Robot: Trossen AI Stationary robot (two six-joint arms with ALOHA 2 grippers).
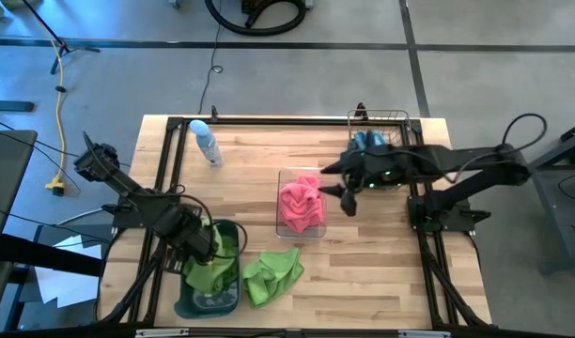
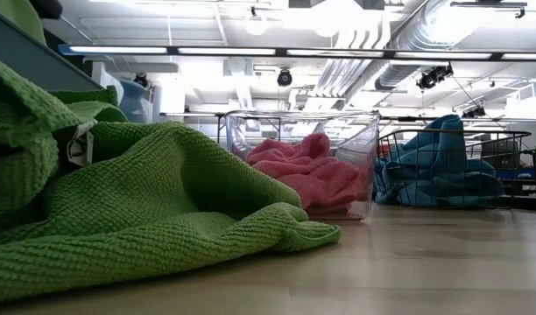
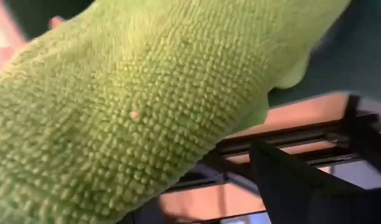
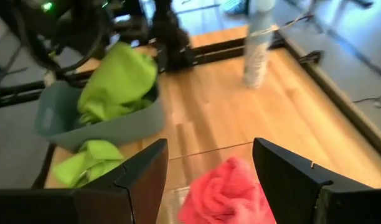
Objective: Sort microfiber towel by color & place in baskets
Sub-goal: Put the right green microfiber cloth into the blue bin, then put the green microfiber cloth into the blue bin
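Writing: no brand, label text or lettering can be read in any view; a small pale tag on the lime green cloth in the low view is too blurred to read.
Left gripper (image 1: pixel 205 246): over the dark grey plastic oblong tub (image 1: pixel 189 302), buried in a lime green fuzzy microfiber towel (image 1: pixel 215 258) that drapes into the tub; whether its fingers pinch the cloth cannot be told.
Right gripper (image 1: pixel 349 197): fingers spread, holding nothing, at the edge of the clear plastic rectangular bin (image 1: pixel 280 176), with the hot pink fuzzy towels (image 1: pixel 302 207) just beside it in the bin.
Second lime green towel (image 1: pixel 273 272): on the wooden table (image 1: pixel 363 272), just beside the tub.
Light blue towels (image 2: pixel 443 162): in the wire-mesh metal basket (image 1: pixel 393 116), behind the right gripper.
Pale blue bottle (image 1: pixel 206 143): upright, well apart from both grippers.
Only the low view: pink cloth seen through the bin wall.
Only the right wrist view: both green towels and the tub (image 4: pixel 109 121) beyond the open fingers.
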